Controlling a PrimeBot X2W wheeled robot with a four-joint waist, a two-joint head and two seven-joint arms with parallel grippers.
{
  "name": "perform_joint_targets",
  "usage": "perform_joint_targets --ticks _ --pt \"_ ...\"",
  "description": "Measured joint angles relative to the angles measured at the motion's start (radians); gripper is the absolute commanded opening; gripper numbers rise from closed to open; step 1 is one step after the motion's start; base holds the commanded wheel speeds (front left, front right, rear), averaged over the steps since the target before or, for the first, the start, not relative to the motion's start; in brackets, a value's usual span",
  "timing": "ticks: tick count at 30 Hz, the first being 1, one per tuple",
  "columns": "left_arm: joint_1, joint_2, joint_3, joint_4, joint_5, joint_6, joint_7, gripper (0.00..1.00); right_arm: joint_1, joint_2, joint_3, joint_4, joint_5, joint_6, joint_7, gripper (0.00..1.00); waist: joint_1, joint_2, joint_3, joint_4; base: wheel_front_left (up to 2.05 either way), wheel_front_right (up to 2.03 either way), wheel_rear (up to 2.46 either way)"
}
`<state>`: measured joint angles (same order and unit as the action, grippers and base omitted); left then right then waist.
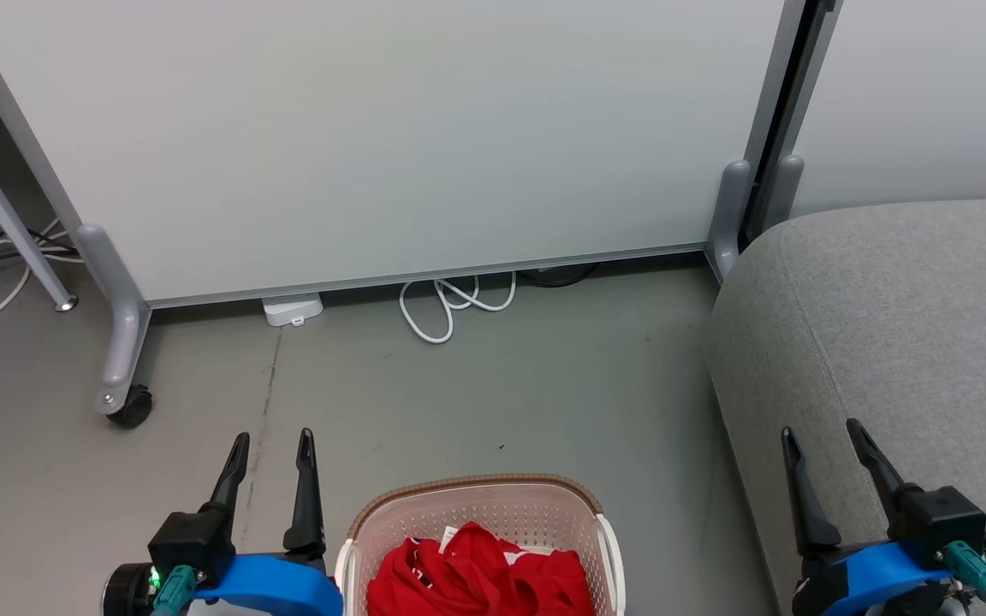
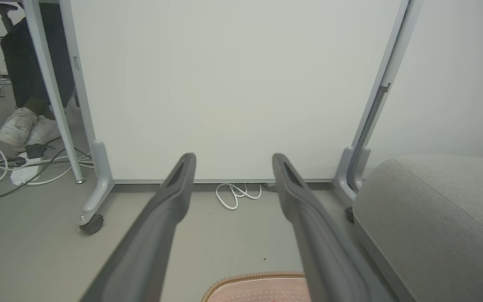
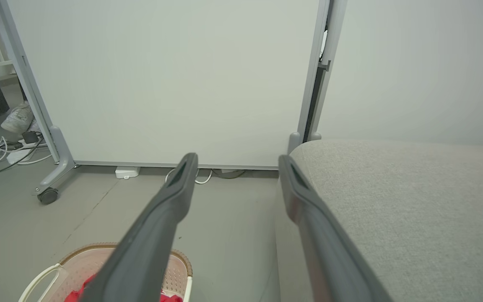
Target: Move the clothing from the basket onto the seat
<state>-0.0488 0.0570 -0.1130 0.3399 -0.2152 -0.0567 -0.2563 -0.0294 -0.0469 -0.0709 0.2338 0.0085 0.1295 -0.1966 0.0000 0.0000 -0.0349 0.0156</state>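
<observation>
Clothing (image 1: 480,573) lies heaped in the basket (image 1: 476,481) in my head view; my left wrist view adds a person's shoes (image 2: 23,127). My left gripper (image 1: 273,436) and right gripper (image 1: 821,428) gape wide, empty.

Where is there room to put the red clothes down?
The grey seat is bare on top, right of the basket. The floor between basket and white panel is bare too. Crowded: cables under the panel and at the far left.

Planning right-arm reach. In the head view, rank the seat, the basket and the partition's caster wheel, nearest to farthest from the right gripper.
1. seat: right side; the right gripper appears over its left edge.
2. basket: to the gripper's left, bottom centre.
3. caster wheel: far left, well past the basket.
</observation>
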Motion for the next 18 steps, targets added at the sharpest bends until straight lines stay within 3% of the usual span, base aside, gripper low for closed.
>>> perform_joint_targets --ticks 18 --pt "0.006 -0.005 0.014 -0.001 0.013 0.003 -0.005 1.00 0.000 -0.001 0.000 0.011 -0.013 0.000 -0.021 1.00 0.0000 0.0000 -0.003 -0.004 0.00 0.00 0.00"
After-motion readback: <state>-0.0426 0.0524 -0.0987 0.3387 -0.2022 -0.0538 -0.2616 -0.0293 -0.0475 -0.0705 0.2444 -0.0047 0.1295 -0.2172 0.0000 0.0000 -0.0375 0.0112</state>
